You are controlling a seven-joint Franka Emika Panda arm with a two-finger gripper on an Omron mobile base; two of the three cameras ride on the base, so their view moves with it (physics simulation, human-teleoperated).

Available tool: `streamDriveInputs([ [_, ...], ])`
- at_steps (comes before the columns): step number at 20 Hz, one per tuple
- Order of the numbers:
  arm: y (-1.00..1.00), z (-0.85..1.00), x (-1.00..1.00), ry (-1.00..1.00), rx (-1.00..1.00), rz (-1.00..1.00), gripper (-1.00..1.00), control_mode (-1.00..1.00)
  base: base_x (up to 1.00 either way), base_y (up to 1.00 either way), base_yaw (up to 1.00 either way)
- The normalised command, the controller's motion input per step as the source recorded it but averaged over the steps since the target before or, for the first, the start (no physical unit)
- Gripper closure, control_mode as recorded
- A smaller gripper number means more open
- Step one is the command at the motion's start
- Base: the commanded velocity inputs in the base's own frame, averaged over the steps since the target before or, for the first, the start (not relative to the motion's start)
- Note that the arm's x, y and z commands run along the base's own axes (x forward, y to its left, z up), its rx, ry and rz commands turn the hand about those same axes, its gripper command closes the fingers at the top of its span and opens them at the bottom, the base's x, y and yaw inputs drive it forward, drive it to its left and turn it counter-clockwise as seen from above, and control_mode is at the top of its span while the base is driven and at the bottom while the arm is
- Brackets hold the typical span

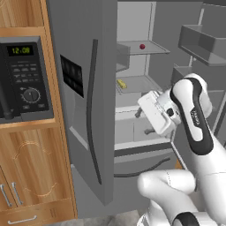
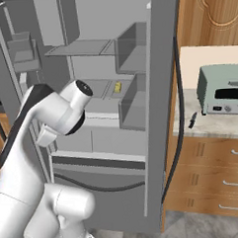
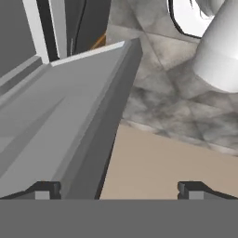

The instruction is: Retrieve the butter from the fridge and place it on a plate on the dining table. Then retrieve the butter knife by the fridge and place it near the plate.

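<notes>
The grey fridge (image 1: pixel 95 132) stands with its doors swung open. The butter (image 1: pixel 121 84), a small yellow stick, lies on a middle shelf; from the right it is the butter (image 2: pixel 117 87) beside a door bin. My gripper (image 1: pixel 144 122) hangs open and empty in front of the fridge, below and to the right of the butter, its fingers pointing down and to the left. In the hand view the gripper (image 3: pixel 120 190) has its tips wide apart over a grey fridge door and the floor. The butter knife (image 2: pixel 192 120) lies on the counter right of the fridge door (image 2: pixel 164 89). The plate and the dining table are out of view.
A small red ball (image 1: pixel 142 46) sits on the upper shelf. A black microwave (image 1: pixel 26 79) is set in wooden cabinets left of the fridge. A grey toaster oven (image 2: pixel 221 91) stands on the counter beyond the knife. Door bins (image 1: pixel 203 42) jut out on the right.
</notes>
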Motion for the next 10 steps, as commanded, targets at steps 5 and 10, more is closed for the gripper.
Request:
streamDriveInputs([
  [5,0.29,-0.3,0.47,0.0,0.0,0.09,-1.0,-1.0,0.0,0.0,0.0],
  [10,0.2,-0.31,0.46,0.0,0.0,0.1,-1.0,-1.0,0.0,0.0,0.0],
])
